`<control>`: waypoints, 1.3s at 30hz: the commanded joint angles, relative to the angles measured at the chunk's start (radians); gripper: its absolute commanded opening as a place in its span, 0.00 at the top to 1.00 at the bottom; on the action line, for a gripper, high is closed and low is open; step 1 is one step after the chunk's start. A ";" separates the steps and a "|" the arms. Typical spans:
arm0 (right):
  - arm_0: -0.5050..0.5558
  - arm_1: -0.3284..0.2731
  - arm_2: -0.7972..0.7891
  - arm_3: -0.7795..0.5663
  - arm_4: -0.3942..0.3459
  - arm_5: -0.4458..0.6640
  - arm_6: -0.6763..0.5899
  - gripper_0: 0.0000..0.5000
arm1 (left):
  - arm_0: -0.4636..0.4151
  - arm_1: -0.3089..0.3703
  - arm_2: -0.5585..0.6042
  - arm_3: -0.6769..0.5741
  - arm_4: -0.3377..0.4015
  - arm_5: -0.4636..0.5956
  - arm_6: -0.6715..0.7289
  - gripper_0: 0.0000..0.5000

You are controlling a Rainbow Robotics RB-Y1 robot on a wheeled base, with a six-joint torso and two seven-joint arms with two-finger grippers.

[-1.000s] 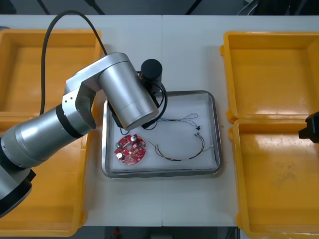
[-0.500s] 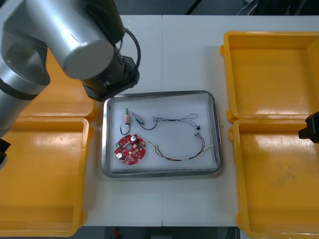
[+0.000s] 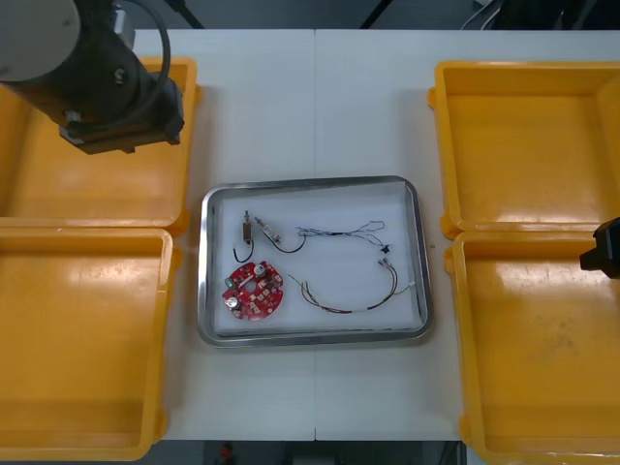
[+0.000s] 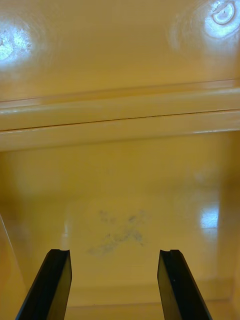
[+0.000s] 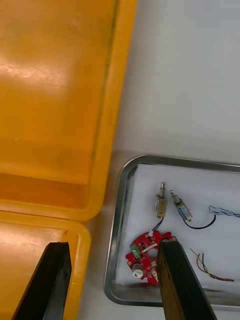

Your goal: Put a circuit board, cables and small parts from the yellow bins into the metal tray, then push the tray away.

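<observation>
The metal tray [image 3: 315, 181] holds 1 circuit board [image 3: 253, 290], cables [image 3: 344, 308], small metal parts [image 3: 247, 229].

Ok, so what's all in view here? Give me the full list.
table: one, light, under everything
yellow bins: four, yellow, two at each side of the table
metal tray: one, shiny rim, white inside, between the bins
circuit board: one, red, round, tray's near-left part
small metal parts: two, silvery, tray's far-left part
blue and white cable: one, twisted, far half of tray
black cables: two, one at each small metal part
red and yellow cable: one, near-right part of tray
left gripper: black fingers, open, above the far left bin
right gripper: black fingers, open, over the right bins
</observation>
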 commanded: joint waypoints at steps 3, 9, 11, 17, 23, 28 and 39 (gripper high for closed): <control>0.010 0.006 -0.028 -0.026 -0.002 -0.006 0.048 0.00 | 0.110 0.166 0.147 -0.039 0.093 -0.060 -0.235 0.00; 0.010 0.006 -0.028 -0.026 -0.002 -0.006 0.048 0.00 | 0.251 0.288 0.272 -0.044 0.186 -0.127 -0.399 0.00; 0.010 0.006 -0.028 -0.026 -0.002 -0.006 0.048 0.00 | 0.300 0.317 0.323 -0.044 0.210 -0.132 -0.451 0.00; 0.010 0.006 -0.028 -0.026 -0.002 -0.006 0.048 0.00 | 0.428 0.374 0.420 -0.045 0.287 -0.133 -0.481 0.00; 0.010 0.006 -0.028 -0.026 -0.002 -0.006 0.048 0.00 | 0.541 0.392 0.504 -0.056 0.333 -0.127 -0.439 0.00; 0.010 0.006 -0.028 -0.026 -0.002 -0.006 0.048 0.00 | 0.612 0.392 0.535 -0.121 0.305 -0.127 -0.362 0.00; -0.041 0.044 0.094 -0.005 -0.009 0.020 0.050 0.00 | 0.751 0.418 0.598 -0.151 0.336 -0.126 -0.352 0.00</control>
